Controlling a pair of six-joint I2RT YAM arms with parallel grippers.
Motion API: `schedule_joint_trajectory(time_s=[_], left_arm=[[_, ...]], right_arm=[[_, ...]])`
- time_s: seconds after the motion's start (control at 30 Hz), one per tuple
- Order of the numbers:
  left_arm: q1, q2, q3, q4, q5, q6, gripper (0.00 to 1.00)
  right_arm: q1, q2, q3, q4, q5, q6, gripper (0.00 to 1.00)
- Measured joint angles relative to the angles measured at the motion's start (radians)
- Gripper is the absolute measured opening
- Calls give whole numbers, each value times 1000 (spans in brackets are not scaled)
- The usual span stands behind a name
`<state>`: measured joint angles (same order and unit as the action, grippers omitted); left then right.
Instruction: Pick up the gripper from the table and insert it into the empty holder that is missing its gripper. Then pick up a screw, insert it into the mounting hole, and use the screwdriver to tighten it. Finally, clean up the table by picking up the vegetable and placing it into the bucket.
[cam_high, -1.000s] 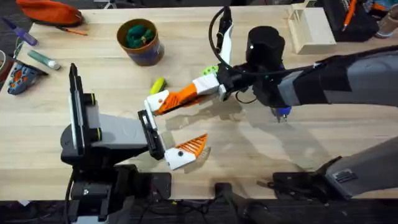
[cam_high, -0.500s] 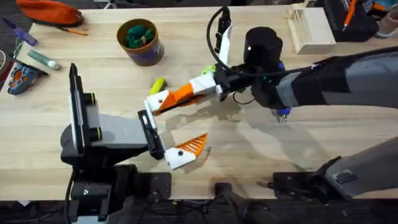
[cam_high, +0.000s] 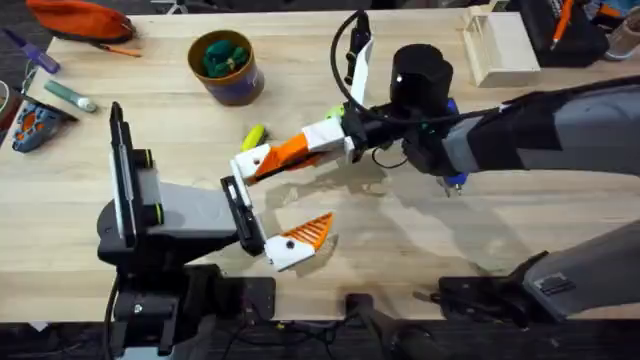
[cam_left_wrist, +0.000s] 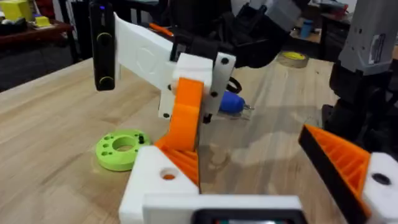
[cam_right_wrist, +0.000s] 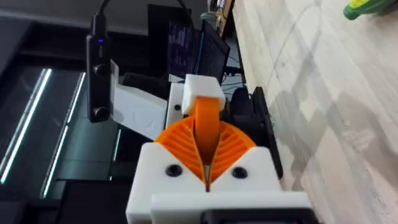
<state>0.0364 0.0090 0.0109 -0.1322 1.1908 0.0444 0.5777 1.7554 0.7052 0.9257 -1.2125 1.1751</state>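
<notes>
- Between the right gripper's (cam_high: 285, 155) two orange fingers (cam_right_wrist: 233, 146) sits the small orange piece (cam_right_wrist: 207, 118); the fingers are pinched tight on it
- At the tip of the right gripper, the orange piece meets the bare white mount (cam_high: 250, 162); this mount is one finger of the left gripper (cam_high: 275, 200); I cannot tell how far in the piece sits
- The left gripper is spread wide, with nothing held between its fingers; its other finger (cam_high: 305, 237) has an orange pad and is well apart from the bare mount
- The yellow veggie (cam_high: 253, 135) lies on the table (cam_high: 520, 230) just beside the right gripper's tip, on the far side of it; it touches no gripper
- The blue pot (cam_high: 226, 66) stands farther off past the veggie; a green leafy toy (cam_high: 225, 55) is inside it
- The blue screwdriver (cam_high: 452, 180) lies back behind the right gripper, mostly hidden under the right arm
- A flat green ring (cam_left_wrist: 122, 149) lies on the table near the right gripper
</notes>
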Motion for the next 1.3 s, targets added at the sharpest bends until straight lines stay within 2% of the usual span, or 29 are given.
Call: schedule_joint_trajectory(time_s=[0.77, 1.17, 1.3], left_arm=[[2, 0, 0, 1, -3, 0, 987], [1, 0, 0, 1, 3, 2, 986], [1, 0, 0, 0, 10, 5, 986]], right_arm=[[2, 0, 0, 2, 8, 1, 18], [10, 0, 0, -8, 48, 3, 290], [11, 0, 0, -10, 61, 3, 347]])
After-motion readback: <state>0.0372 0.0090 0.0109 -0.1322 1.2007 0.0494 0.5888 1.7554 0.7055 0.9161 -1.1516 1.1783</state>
